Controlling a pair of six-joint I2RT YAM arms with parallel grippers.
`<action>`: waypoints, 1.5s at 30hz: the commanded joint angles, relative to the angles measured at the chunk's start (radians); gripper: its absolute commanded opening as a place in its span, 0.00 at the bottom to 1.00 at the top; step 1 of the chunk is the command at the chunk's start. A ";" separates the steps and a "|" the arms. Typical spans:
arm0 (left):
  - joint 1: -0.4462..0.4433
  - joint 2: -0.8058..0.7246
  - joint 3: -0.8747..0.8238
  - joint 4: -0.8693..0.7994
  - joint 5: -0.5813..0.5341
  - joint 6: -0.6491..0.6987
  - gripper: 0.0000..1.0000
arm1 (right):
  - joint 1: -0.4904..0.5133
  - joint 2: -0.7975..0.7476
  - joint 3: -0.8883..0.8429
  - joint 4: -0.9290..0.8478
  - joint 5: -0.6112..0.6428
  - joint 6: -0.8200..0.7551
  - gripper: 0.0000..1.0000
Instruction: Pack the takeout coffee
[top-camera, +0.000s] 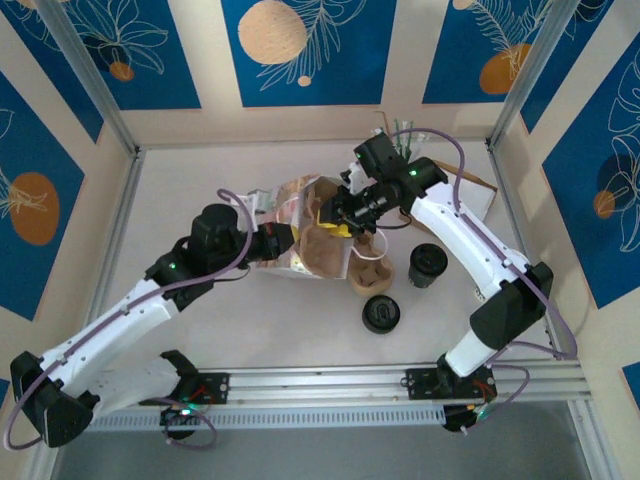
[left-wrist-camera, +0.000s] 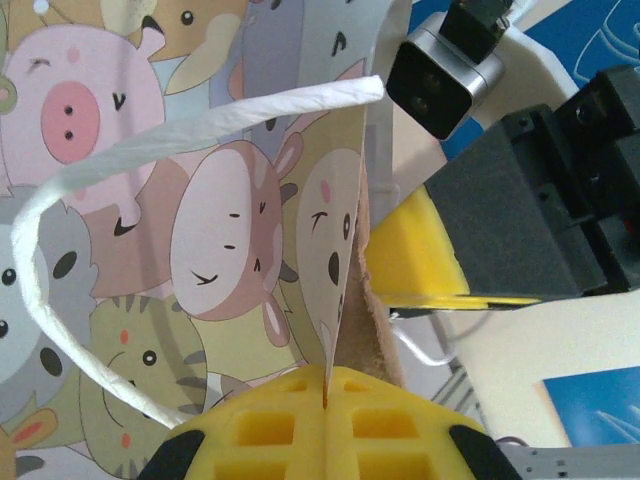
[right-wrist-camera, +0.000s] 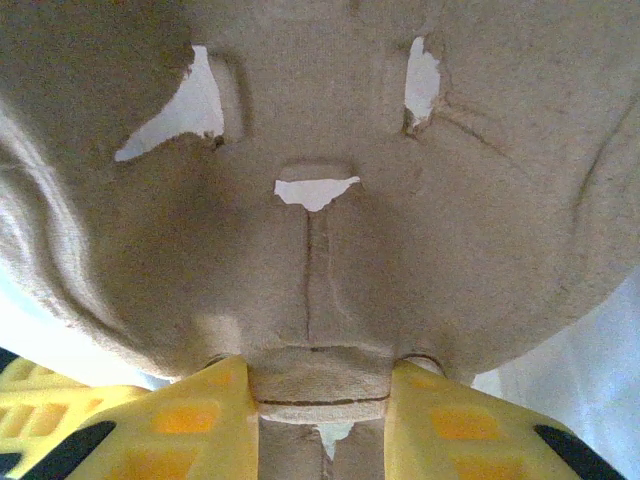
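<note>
Evidently at the carrier stage, with the drink itself not yet packed.

Left gripper (left-wrist-camera: 325, 400): jaws pinched fully shut on the upper edge of the cartoon-animal paper bag (left-wrist-camera: 200, 230), propping its mouth open at the centre of the top view.

Right gripper (right-wrist-camera: 320, 405): jaws part-way open and clamped on either side of the central tab of a brown pulp cup carrier (right-wrist-camera: 320, 150). Seen from above, poised at the bag mouth, just right of centre.

Takeout coffee (top-camera: 428, 265): probably the dark-looking cup standing on the counter (top-camera: 200, 190) right of centre, though hard to confirm from above since little of its wall shows. Well apart from the bag and untouched by either arm. Flat black lid (top-camera: 381, 313) lying to its lower left, also loose.

Next, most likely: easing the carrier down level through the opening. Calls for a firm left-hand hold on the bag edge, a mouth wide enough for the carrier's corners, and no tilt that could snag the white handle. Only after letting go there, reaching right for the cup.
</note>
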 joint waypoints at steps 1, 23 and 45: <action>0.000 -0.045 -0.057 0.146 0.020 -0.158 0.00 | 0.036 0.028 0.053 -0.133 0.075 -0.028 0.32; 0.028 -0.178 -0.283 0.386 0.072 -0.494 0.01 | 0.095 0.142 0.299 -0.324 0.215 0.001 0.31; 0.046 -0.181 -0.305 0.368 0.130 -0.475 0.01 | 0.037 0.218 0.382 -0.321 0.200 -0.011 0.30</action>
